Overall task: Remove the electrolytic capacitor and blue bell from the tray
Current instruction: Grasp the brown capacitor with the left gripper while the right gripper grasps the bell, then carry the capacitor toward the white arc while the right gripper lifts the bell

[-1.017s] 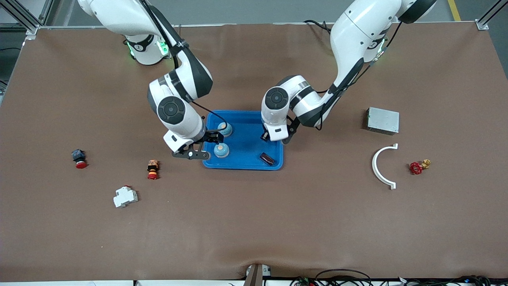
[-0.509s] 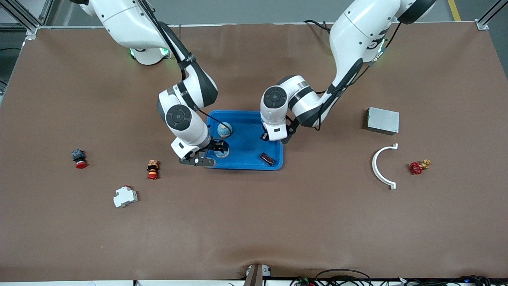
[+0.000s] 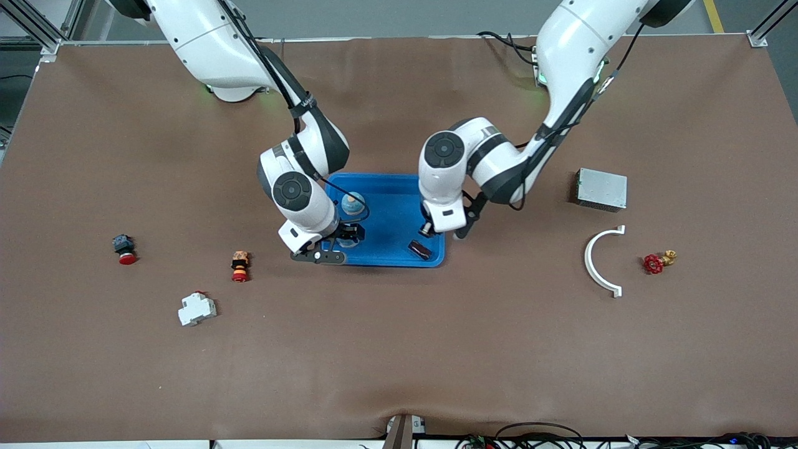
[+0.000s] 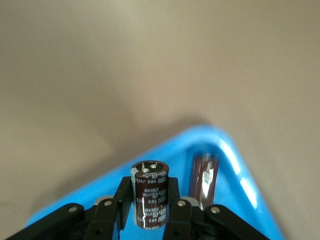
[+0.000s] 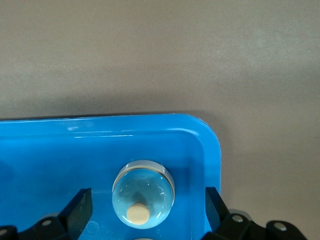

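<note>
Left gripper (image 4: 150, 210) clamped on brown cylindrical electrolytic capacitor (image 4: 148, 194) above bright blue plastic tray (image 4: 235, 170); right gripper (image 5: 145, 207) spread wide around pale-blue domed bell (image 5: 143, 190). Next, probably: carry clear, close, lift.

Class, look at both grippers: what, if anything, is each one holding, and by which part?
The left gripper holds an electrolytic capacitor level by its sides, over the tray. The right gripper holds nothing; it stands open around a blue bell.

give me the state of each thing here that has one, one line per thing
left gripper: shut on the electrolytic capacitor, over the tray
right gripper: open, fingers either side of a blue bell
second blue bell: resting in the tray, untouched
second capacitor: lying on its side in the tray
tray: on the table, both bells inside
</note>
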`<state>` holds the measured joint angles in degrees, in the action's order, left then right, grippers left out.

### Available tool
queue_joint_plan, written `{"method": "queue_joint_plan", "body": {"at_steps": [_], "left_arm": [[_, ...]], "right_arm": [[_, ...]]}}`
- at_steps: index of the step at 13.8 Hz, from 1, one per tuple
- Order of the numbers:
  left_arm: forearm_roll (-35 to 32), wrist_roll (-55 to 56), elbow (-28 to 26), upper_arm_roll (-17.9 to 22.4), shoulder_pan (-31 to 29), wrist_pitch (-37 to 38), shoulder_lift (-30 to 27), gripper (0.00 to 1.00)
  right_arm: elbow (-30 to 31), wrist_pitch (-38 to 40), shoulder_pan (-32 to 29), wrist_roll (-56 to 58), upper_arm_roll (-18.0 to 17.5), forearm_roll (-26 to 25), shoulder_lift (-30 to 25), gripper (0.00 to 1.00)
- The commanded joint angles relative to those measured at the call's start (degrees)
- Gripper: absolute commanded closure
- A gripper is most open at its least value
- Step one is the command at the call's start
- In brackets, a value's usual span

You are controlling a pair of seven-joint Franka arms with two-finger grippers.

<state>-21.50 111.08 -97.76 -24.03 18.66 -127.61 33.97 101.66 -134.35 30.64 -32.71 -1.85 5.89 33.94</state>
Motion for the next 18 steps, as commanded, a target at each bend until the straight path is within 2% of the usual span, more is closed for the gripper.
{"method": "queue_joint_plan", "body": {"at_steps": [1, 5, 12, 14, 18], "left_arm": [[-0.7, -7.3, -1.6, -0.6, -5.1, 7.3, -4.6, 1.0], [-0.7, -12.9, -2.3, -0.7, -11.4, 12.5, -5.4, 1.0], [-0.8, -28.7, -6.4, -0.7, -22.3, 11.9, -5.8, 1.0], [-0.3, -31.0, -5.8, -0.8, -25.6, 11.5, -4.7, 1.0], [-0.9, -45.0, -5.9, -0.5, -31.8, 11.4, -4.6, 1.0]], "right_arm": [[-1.3, -0.7, 0.9, -0.6, 0.4, 0.5, 1.8, 0.0], [-1.5, -1.6, 1.3, -0.6, 0.4, 0.5, 3.1, 0.0], [-2.3, -2.0, 1.7, -0.6, 0.4, 0.5, 4.7, 0.0], [-2.3, -2.2, 1.7, -0.6, 0.4, 0.5, 5.1, 0.0], [-2.3, -2.4, 2.3, -0.5, 0.4, 0.5, 5.4, 0.0]]}}
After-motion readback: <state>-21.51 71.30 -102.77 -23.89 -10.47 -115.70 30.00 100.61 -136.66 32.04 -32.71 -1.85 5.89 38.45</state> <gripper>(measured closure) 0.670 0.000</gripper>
